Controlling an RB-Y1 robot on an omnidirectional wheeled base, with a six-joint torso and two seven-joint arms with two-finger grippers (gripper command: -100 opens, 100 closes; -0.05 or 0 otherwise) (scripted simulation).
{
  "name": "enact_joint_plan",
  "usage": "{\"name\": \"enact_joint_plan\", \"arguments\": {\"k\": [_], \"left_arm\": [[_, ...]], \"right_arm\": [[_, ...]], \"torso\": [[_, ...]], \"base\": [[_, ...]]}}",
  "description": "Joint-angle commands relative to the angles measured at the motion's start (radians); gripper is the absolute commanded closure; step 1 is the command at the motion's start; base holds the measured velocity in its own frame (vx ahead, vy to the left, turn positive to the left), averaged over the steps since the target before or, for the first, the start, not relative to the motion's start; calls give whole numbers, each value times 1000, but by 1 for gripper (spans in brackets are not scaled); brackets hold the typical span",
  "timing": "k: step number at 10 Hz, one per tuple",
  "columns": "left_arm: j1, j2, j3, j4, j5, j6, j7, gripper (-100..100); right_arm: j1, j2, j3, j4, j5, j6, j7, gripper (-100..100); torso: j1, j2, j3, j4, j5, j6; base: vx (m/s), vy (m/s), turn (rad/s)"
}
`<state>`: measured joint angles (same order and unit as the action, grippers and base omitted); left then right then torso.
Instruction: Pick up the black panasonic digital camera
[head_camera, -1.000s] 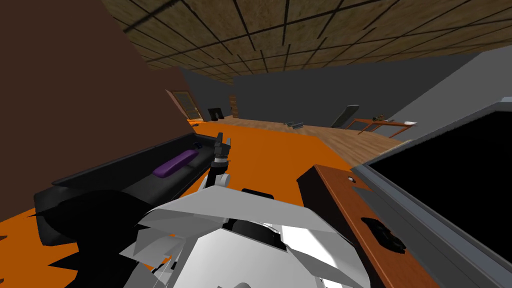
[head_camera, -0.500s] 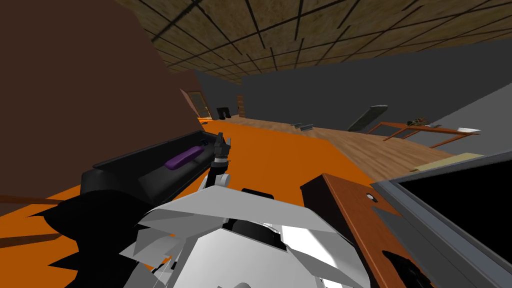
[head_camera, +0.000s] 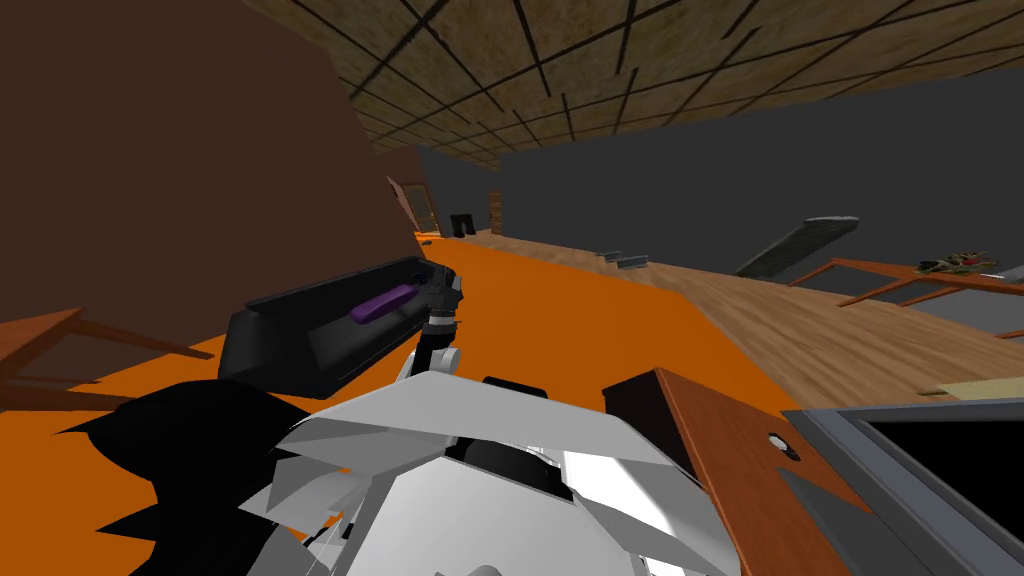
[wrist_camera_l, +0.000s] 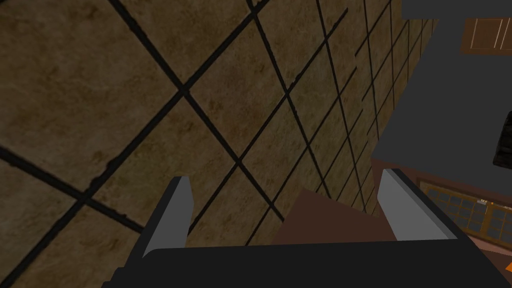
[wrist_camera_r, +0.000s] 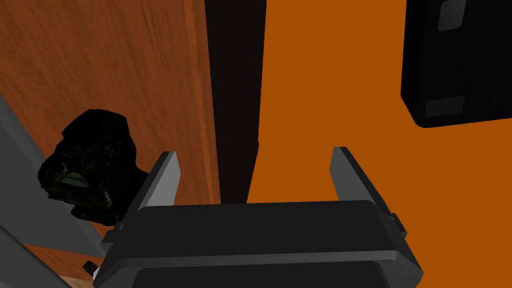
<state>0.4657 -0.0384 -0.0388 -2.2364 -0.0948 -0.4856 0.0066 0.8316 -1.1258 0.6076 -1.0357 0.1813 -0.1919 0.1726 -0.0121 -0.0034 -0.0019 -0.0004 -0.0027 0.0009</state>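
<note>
In the head view your left gripper (head_camera: 445, 285) stands raised ahead of the chest, in front of the black sofa (head_camera: 300, 335) and well apart from the wooden top (head_camera: 720, 450) on your right. Swinging that arm across would only crowd the working side. In the left wrist view its fingers stand spread with nothing between them, so leave it parked. In the right wrist view the right gripper (wrist_camera_r: 254, 152) is also released and holds nothing, and this is where things can go wrong. The gap between its fingers hangs over the top's dark edge and the orange floor (wrist_camera_r: 325, 75), not over the black camera (wrist_camera_r: 90, 165). Close now and you pinch air; slide sideways at this height and the near finger may shove the camera against the grey frame (wrist_camera_r: 20, 150) or clip the edge. Its lumpy shape will likely let thin blades slip. The camera lies on the wooden top, just outside the finger that stands over the wood, between that finger and the grey frame. How far it lies beyond the fingertips, you cannot tell.
</note>
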Motion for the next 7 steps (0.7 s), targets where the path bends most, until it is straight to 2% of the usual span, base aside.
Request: {"name": "enact_joint_plan", "arguments": {"k": [1, 4, 7], "left_arm": [[0, 0, 0, 0, 0, 0, 0, 0], [0, 0, 0, 0, 0, 0, 0, 0], [0, 0, 0, 0, 0, 0, 0, 0]], "right_arm": [[13, -3, 5, 2, -2, 32, 2, -100], [7, 11, 32, 41, -4, 74, -1, -100], [-3, 37, 55, 66, -8, 111, -5, -100]], "torso": [[0, 0, 0, 0, 0, 0], [-1, 1, 1, 0, 0, -1], [-6, 4, 2, 1, -1, -1]], "base": [[21, -144, 116], [34, -207, 209], [-15, -270, 203]]}}
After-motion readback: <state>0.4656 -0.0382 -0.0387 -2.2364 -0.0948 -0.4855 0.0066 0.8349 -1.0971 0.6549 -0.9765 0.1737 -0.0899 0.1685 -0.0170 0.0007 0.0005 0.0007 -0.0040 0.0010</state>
